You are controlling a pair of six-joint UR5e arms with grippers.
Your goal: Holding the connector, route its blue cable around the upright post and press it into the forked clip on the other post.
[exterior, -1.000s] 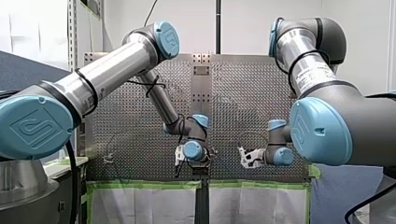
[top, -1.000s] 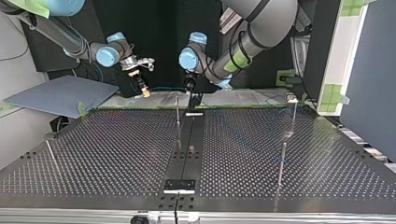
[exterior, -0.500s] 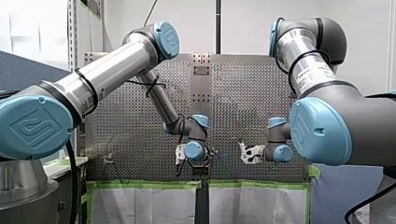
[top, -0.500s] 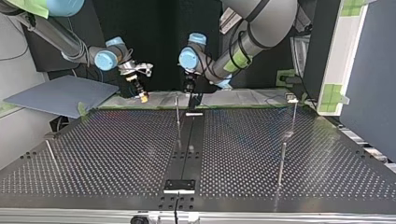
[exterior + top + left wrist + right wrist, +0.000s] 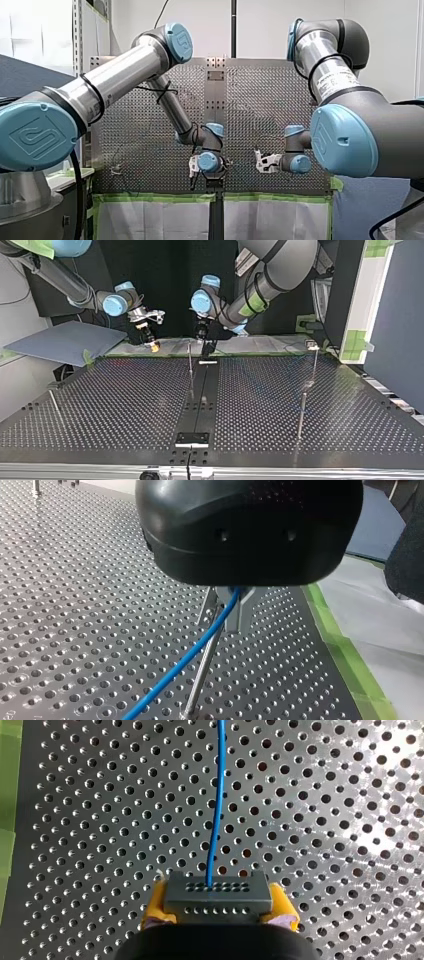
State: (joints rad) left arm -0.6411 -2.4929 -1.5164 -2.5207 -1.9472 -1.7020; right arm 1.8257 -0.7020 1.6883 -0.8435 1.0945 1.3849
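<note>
In the right wrist view my right gripper (image 5: 218, 906) is shut with its yellow pads (image 5: 154, 906) on a grey connector (image 5: 218, 890). The blue cable (image 5: 216, 820) leaves the connector and runs straight ahead over the perforated plate. In the left wrist view my left gripper (image 5: 227, 612) has its metal fingers shut on the blue cable (image 5: 180, 665), right beside a thin upright post (image 5: 200, 680). In the top view my right gripper (image 5: 152, 345) hangs at the far edge left of that post (image 5: 190, 362). My left gripper (image 5: 205, 346) is just right of it.
More thin posts stand on the perforated table (image 5: 125, 405): one at the top view's right (image 5: 301, 415), one behind it with a small head (image 5: 313, 347), and one at the left (image 5: 54, 405). A black centre strip (image 5: 202, 395) and green-taped paper (image 5: 250, 345) border the work.
My right gripper has shifted a little with the connector near the far edge. My left gripper has hardly moved and keeps its hold on the cable.
</note>
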